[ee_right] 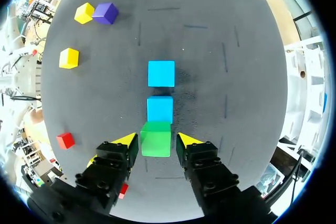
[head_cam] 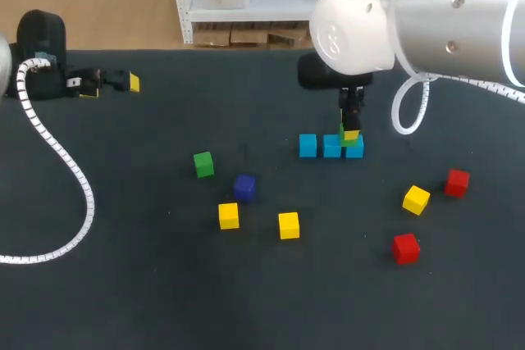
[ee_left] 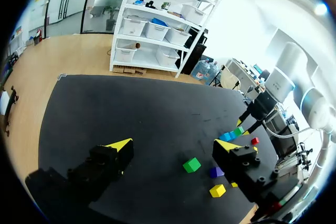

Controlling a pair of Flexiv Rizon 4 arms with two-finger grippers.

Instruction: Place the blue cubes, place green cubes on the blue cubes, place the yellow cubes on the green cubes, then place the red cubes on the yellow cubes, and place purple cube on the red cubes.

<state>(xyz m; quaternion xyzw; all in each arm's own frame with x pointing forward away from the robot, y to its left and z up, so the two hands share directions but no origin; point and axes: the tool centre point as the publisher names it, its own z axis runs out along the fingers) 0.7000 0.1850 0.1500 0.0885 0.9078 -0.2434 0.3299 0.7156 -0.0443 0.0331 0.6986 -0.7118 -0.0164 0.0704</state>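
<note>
A green cube (ee_right: 156,144), set on a blue cube (head_cam: 355,151) between the right gripper's (ee_right: 156,139) parted, unclenched fingers, is judged light, rigid and smooth; its flat opposite sides are best pinched.

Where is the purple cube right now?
In the head view, the purple cube sits left of centre, between the loose green cube and a yellow cube, and left of the blue cubes.
</note>
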